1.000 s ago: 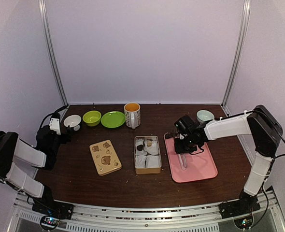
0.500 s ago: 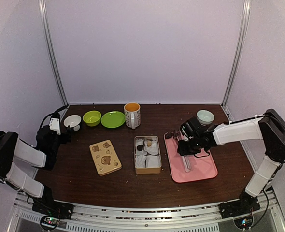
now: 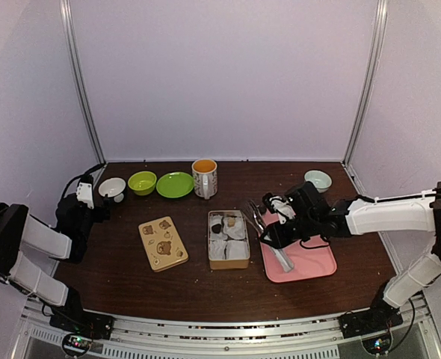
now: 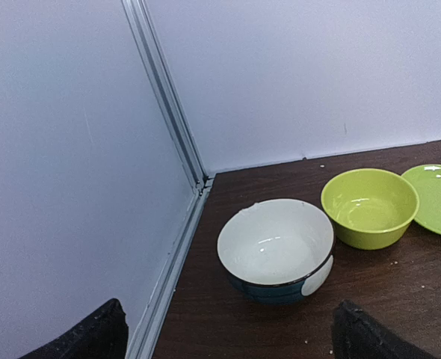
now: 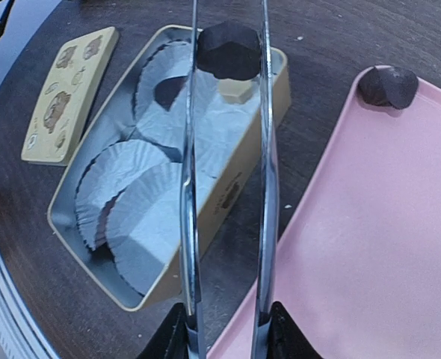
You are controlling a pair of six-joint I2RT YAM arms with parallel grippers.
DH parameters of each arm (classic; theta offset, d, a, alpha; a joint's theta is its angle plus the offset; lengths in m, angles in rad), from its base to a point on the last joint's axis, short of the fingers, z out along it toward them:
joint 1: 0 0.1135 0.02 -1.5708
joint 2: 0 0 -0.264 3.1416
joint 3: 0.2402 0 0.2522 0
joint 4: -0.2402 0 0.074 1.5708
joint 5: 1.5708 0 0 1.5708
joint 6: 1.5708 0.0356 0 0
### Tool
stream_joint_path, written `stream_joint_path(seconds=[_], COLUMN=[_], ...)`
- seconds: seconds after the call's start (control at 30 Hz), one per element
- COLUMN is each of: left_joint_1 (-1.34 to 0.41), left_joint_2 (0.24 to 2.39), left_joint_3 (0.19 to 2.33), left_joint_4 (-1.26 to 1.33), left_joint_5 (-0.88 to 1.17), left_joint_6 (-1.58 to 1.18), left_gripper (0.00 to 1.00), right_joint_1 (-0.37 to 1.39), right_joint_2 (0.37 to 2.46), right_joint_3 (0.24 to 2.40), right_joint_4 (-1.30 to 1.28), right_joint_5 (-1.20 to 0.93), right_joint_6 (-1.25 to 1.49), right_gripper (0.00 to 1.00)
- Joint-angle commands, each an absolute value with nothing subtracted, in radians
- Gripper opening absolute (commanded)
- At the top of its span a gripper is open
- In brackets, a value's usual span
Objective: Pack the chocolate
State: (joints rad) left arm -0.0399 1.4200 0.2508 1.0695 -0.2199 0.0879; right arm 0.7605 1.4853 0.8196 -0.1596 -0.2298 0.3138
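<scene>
The right gripper (image 5: 224, 335) is clenched on a pair of metal tongs (image 5: 188, 194), whose tips pinch 1 dark chocolate (image 5: 230, 48) raised at the far end of the open tin (image 5: 93, 258). The views do not settle whether the chocolate is over the tin or just beside it. White paper cups (image 5: 142, 224) fill the tin. 1 dark piece (image 5: 168, 91) sits in a cup at the tin's far end, with 1 lighter brown piece (image 5: 239, 91) close beside it. The cups at the tin's near end look unfilled.

1 more dark chocolate (image 5: 389, 86) waits on a corner of the pink tray (image 5: 370, 247), which lies just right of the tin. The bear-printed lid (image 5: 67, 93) lies flat on the worktop (image 3: 116, 277) to the tin's left, apart from it.

The left gripper (image 4: 228, 340) is released, jaws wide and holding nothing. It is well to the left of the tin, facing a white bowl (image 4: 275, 243) and a green bowl (image 4: 370, 206).

The job appears partway done. At least 2 pieces are in the tin, 1 is in the tongs and at least 1 remains on the tray. The lid is off.
</scene>
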Motion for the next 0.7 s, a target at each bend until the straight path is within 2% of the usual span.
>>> stream_joint_path(seconds=[0.0,0.43,0.67], left_joint_1=[-0.032,-0.031,-0.032], left_joint_2=[1.426,1.427,1.427], left_joint_3=[0.267,0.266,0.266], left_joint_4=[1.121,1.121,1.122], left_joint_5=[-0.209,-0.208,-0.208], left_joint_6=[0.083,0.084,0.083], left_gripper=[0.98,0.98,0.98], right_joint_1=[0.772,0.846,0.927], right_joint_2=[1.433,1.35,1.419], right_joint_3=[0.803,0.753,0.828], right_joint_4=[-0.14,-0.147,-0.228], right_joint_5=[-0.3,-0.342,-0.291], right_joint_6=[0.252,0.206,0.166], right_gripper=[0.3,0.3,0.3])
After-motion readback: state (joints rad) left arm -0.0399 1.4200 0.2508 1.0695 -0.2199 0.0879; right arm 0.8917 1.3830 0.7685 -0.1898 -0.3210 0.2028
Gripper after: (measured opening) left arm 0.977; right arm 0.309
